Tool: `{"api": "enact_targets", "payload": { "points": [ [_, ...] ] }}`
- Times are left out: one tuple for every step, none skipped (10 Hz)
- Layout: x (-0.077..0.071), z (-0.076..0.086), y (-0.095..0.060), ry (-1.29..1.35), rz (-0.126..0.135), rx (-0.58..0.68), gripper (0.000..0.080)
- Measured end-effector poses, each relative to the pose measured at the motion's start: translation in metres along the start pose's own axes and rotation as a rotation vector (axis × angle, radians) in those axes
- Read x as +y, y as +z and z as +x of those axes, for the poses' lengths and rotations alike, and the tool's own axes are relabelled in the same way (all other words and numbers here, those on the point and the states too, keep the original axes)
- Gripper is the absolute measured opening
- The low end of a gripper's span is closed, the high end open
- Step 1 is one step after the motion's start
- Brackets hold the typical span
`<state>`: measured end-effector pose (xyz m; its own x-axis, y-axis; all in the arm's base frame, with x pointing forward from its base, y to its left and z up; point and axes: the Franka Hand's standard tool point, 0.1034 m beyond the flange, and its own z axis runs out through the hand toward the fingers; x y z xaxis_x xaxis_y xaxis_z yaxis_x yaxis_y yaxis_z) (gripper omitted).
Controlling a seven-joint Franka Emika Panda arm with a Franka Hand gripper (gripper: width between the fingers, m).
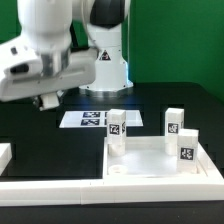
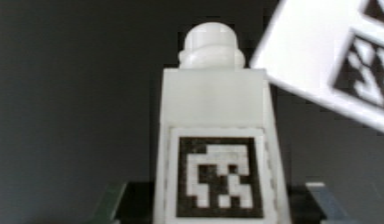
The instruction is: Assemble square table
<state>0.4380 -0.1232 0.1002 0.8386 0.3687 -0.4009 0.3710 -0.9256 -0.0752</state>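
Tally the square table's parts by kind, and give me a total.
Slab: 1
Standing legs at the slab: 3
Held leg, between the fingers of the gripper: 1
Total: 5

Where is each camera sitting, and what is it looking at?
Exterior view: off the arm, in front of the table, facing the robot's arm, the square tabletop with three legs standing on it, and the marker board.
Wrist view: on the wrist, looking closely at one tagged leg; dark gripper fingertips show beside it.
Shared: I cannot tell; maybe the marker board.
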Motion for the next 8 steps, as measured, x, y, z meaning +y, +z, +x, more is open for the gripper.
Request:
{"api": "enact_targets", "payload": {
  "points": [
    [-0.001, 0.011, -0.034, 0.051, 0.02, 0.08, 0.0287],
    [0.007, 0.013, -0.051, 0.054, 0.005, 0.14, 0.0287],
    [0.01, 0.013, -0.047, 0.051, -0.013, 0.198, 0.0287],
    [0.01, 0.013, -0.045, 0.049, -0.021, 0.261, 0.0287],
    [0.013, 0.012, -0.046, 0.044, -0.034, 0.327, 0.0287],
    [0.017, 0.014, -0.044, 0.054, -0.062, 0.395, 0.0287],
    [0.017, 0.022, -0.039, 0.076, -0.1, 0.442, 0.0287],
    [0.003, 0.039, -0.05, 0.121, -0.094, 0.48, 0.0287]
  ]
}}
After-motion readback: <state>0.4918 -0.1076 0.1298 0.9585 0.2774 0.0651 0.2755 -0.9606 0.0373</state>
